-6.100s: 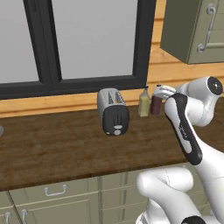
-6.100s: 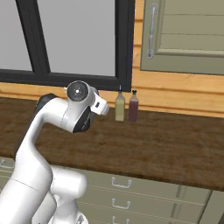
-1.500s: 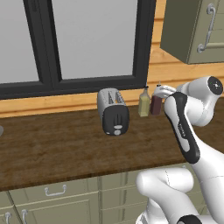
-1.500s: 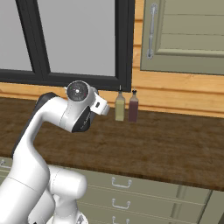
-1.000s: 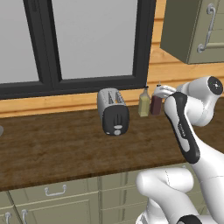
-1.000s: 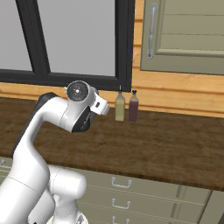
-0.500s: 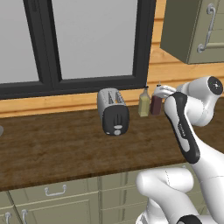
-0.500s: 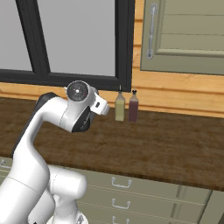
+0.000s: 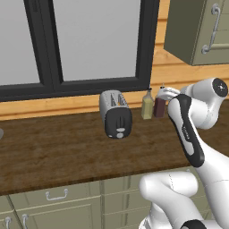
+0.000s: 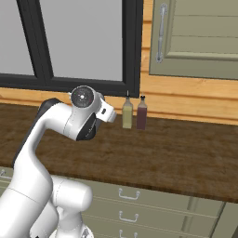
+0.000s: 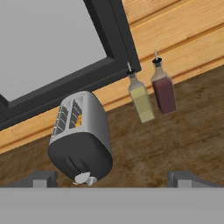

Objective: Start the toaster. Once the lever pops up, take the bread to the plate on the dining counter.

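Toaster (image 9: 115, 113) sits on the dark wood worktop (image 9: 67, 152) under the window (image 9: 89, 44), black end panel facing the robot, w/ the pale lever (image 11: 83, 178) low on that panel. Bread (image 11: 78, 120) shows as a golden bit down in 1 of the 2 slots. Olive bottle (image 9: 146, 105) and dark red bottle (image 9: 159, 106) stand just right of the toaster, near the wall. Gripper (image 11: 111, 178) hangs above the worktop, apart from the toaster, jaws spread wide, nothing held.
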Available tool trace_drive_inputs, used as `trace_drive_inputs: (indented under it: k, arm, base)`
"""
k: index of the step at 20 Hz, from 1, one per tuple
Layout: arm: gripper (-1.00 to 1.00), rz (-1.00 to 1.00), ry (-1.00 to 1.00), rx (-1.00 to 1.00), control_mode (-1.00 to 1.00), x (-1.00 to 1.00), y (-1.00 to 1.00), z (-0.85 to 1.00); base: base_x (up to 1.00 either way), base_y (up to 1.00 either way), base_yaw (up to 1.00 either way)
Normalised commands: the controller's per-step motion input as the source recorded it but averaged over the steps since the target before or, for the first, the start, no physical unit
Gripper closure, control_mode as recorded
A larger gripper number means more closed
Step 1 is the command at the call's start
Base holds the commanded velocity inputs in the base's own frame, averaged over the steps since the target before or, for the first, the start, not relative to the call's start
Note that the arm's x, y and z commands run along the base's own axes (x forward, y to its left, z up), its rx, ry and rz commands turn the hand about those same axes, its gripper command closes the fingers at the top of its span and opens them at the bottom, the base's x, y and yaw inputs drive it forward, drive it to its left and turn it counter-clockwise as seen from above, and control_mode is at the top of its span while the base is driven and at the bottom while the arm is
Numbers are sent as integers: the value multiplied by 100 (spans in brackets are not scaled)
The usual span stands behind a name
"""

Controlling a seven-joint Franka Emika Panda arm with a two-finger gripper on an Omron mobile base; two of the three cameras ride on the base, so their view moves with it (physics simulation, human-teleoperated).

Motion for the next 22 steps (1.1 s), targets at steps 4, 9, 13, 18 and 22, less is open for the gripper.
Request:
trace_drive_inputs:
  k: [4,9,13,18,22]
  arm:
    - [-100,0,0,0,-100,0,0,0]
    - [-100,0,0,0,-100,0,0,0]
    - [-100,0,0,0,-100,0,0,0]
    - [-100,0,0,0,-100,0,0,0]
    - [-100,0,0,0,-100,0,0,0]
  base:
    - [0,0,0]
    - [0,0,0]
    - [0,0,0]
    - [0,0,0]
    - [0,0,0]
